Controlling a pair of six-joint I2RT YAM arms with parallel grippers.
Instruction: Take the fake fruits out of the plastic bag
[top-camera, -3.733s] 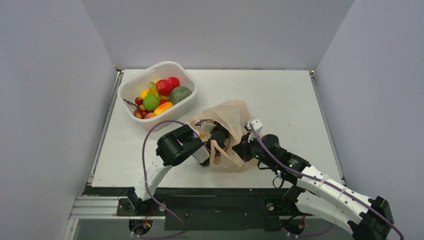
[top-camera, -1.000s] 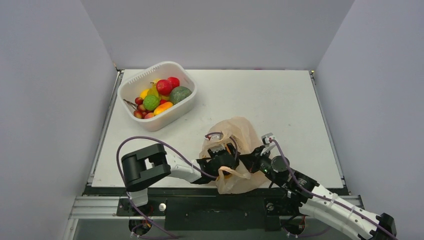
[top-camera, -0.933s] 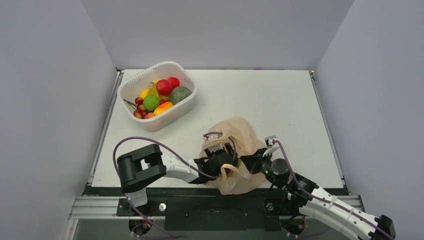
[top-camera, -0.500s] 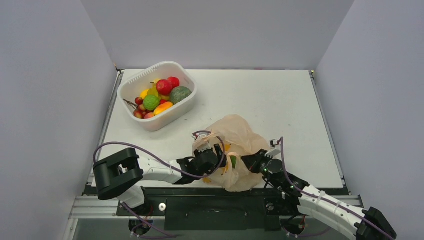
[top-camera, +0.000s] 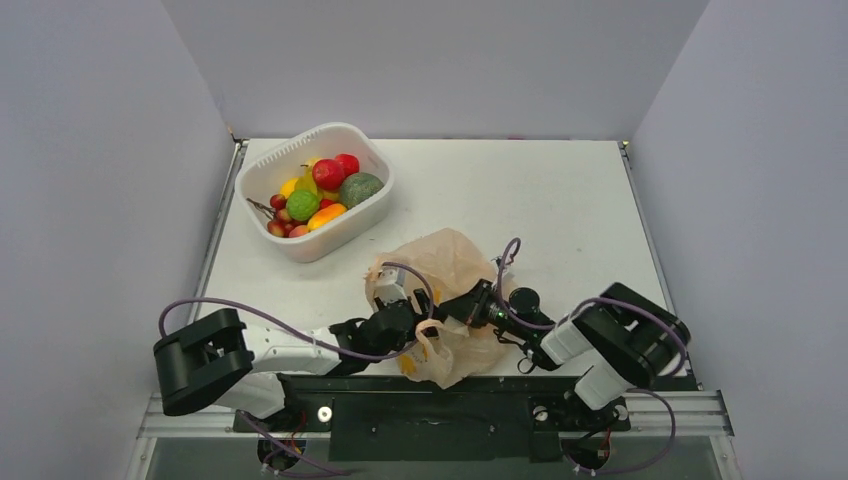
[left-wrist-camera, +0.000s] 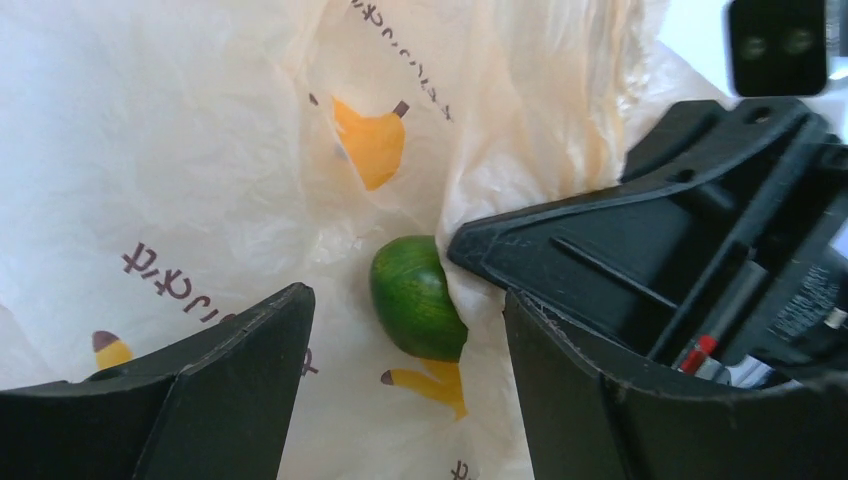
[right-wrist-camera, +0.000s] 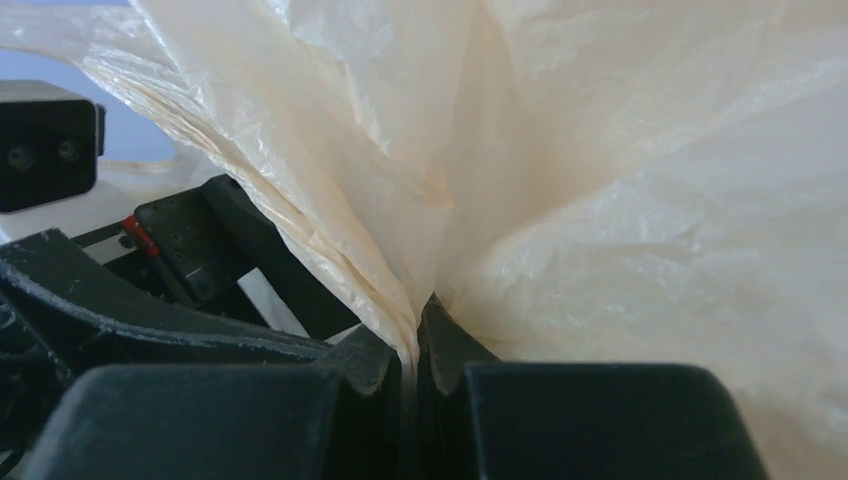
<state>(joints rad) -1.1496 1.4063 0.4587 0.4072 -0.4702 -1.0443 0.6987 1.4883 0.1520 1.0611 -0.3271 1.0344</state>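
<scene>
White table (top-camera: 560, 200): I am pinching the flimsy plastic bag (top-camera: 450, 255) with the right gripper (right-wrist-camera: 415, 345); left gripper (left-wrist-camera: 400, 320), spread wide, is framing a slick, light-looking green fruit (left-wrist-camera: 410, 290) between its fingers, best gripped mid-body.

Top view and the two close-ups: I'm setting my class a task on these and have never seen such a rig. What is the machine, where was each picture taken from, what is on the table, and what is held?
The machine is two robot arms bolted at the near edge of the table, each ending in a two-finger gripper. The top view looks down from above and behind them. Each close-up comes from a camera on one wrist. On the table stand a white basket of toy fruits and a thin peach bag. The right gripper is shut, pinching a fold of the bag. The left gripper is open and aimed at a green fruit in the bag. It holds nothing.
</scene>
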